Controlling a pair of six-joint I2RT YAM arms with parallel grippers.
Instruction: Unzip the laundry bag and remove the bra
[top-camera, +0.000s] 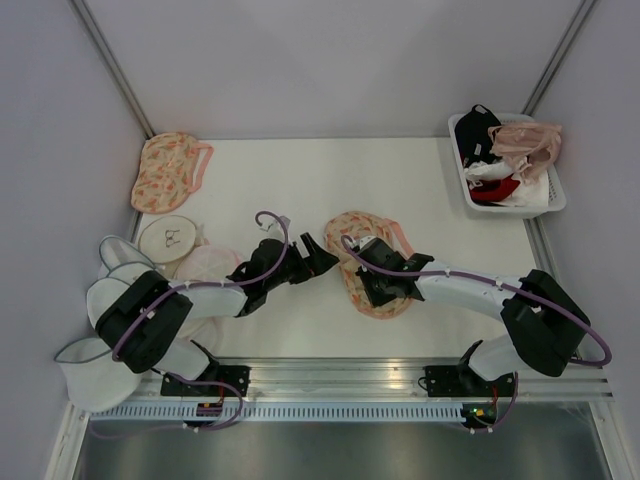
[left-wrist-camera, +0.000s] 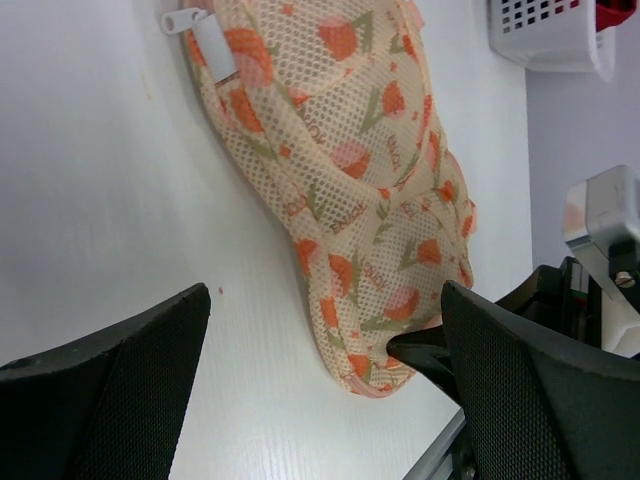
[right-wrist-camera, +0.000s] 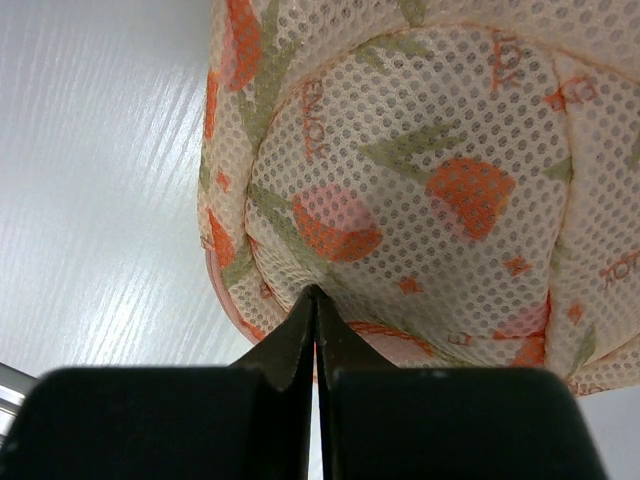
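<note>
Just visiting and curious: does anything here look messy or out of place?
Mostly the white basket at the far right: a pale pink garment spills over its rim. The white mesh bags on the left overhang the table edge. The floral laundry bag looks intact.

— What does the laundry bag (top-camera: 347, 228) look like?
— It's a rounded mesh pouch, peach with orange-red flowers and green stems, and pink trim along the edge.
— How does it lie?
— Mid-table (top-camera: 270, 180), domed side up, with a white tab (left-wrist-camera: 212, 42) at its far end. Whether the zip is open, I can't tell.
</note>
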